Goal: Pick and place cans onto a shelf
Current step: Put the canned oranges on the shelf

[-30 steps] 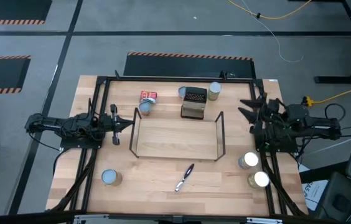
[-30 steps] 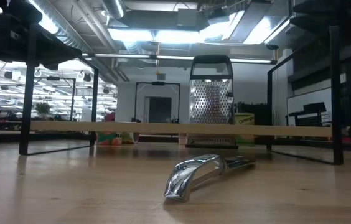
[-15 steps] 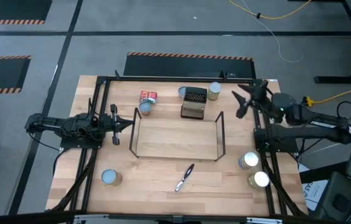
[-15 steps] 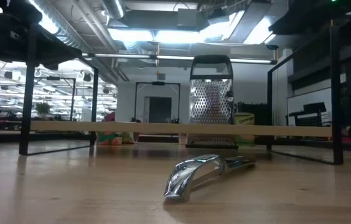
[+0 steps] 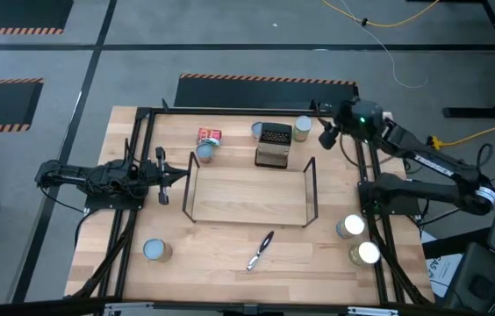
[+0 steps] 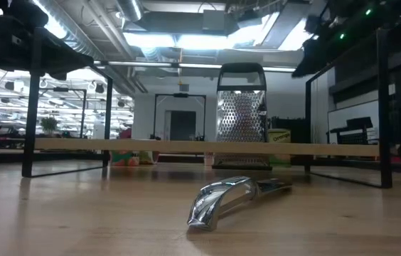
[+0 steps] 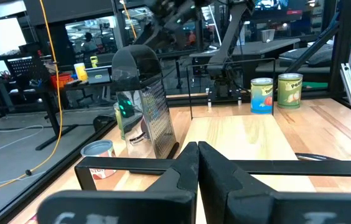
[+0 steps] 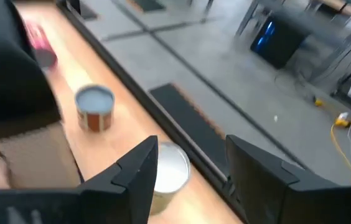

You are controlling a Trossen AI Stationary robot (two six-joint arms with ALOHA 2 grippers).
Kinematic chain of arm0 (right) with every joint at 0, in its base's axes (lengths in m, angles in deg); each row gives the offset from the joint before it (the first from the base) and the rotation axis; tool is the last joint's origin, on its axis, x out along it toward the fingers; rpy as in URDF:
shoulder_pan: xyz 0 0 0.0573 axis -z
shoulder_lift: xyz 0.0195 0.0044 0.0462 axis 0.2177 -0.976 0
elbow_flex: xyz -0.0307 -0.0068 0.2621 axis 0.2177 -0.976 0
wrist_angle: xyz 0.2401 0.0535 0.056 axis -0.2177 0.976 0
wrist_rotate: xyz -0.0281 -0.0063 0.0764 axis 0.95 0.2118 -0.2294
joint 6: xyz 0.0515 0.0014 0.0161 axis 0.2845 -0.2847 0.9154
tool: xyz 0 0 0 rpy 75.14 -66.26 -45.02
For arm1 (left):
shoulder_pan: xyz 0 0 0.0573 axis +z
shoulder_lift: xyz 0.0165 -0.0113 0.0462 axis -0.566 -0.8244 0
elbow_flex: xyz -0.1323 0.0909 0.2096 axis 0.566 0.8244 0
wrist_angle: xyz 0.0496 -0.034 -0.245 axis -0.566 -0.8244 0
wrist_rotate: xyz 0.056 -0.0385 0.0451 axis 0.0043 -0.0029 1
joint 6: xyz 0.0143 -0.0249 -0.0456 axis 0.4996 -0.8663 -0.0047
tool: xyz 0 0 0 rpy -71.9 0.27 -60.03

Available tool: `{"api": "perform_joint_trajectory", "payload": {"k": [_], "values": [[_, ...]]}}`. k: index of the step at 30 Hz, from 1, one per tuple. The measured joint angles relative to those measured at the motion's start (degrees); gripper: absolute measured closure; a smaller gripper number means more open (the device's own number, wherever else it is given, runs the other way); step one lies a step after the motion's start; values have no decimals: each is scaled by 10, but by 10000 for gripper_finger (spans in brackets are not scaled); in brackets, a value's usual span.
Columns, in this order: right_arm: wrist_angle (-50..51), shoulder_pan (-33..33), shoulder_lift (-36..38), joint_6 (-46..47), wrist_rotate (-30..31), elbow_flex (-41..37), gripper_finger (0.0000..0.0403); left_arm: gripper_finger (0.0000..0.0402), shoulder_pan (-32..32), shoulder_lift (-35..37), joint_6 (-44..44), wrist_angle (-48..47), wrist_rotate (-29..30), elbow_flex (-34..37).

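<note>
Several cans stand on the table. One pale-topped can (image 5: 302, 128) is at the far right of the dark grater (image 5: 274, 145), and another (image 5: 258, 131) at its far left. A red-labelled can (image 5: 210, 136) lies on its side next to a blue-topped one (image 5: 204, 153). Two shiny-topped cans (image 5: 350, 226) (image 5: 366, 253) stand near right, one (image 5: 154, 251) near left. The wire shelf (image 5: 249, 221) stands mid-table. My right gripper (image 5: 328, 133) hovers open just right of the pale-topped can (image 8: 166, 171). My left gripper (image 5: 177, 175) (image 7: 197, 168) rests shut left of the shelf.
A metal peeler (image 5: 261, 250) (image 6: 232, 195) lies in front of the shelf. The grater (image 6: 242, 117) stands upright behind the shelf's board (image 6: 207, 147). Black frame rails (image 5: 366, 167) run along the table's sides. Bare wood lies between the shelf and the near edge.
My right gripper has swung from the table's right side toward the far edge and leftward, up to the pale-topped can beside the grater. It has turned and tipped downward, staying open. Nothing else has moved.
</note>
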Motion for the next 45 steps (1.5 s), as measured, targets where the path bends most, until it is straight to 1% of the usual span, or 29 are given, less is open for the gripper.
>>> {"api": "perform_joint_trajectory", "payload": {"k": [4,7,11,16,19,25,37,40,45], "values": [[0,49,-49,-30,-72,0,210,401,0,0,0,0,0,0],[-5,71,-82,-47,-118,0,210,401,0,0,0,0,0,0],[-16,86,-121,-81,-168,0,210,401,0,0,0,0,0,0],[-19,88,-162,-147,-210,0,210,401,0,0,0,0,0,0],[-26,88,-186,-166,-214,0,210,401,0,0,0,0,0,0],[-97,89,-234,-167,-214,0,210,401,0,0,0,0,0,0],[-100,89,-297,-167,-208,1,213,401,0,0,-2,0,0,0],[-102,89,-300,-168,-206,2,233,401,0,0,-3,0,0,0],[-101,89,-299,-168,-205,2,292,401,0,0,-2,0,0,0]]}}
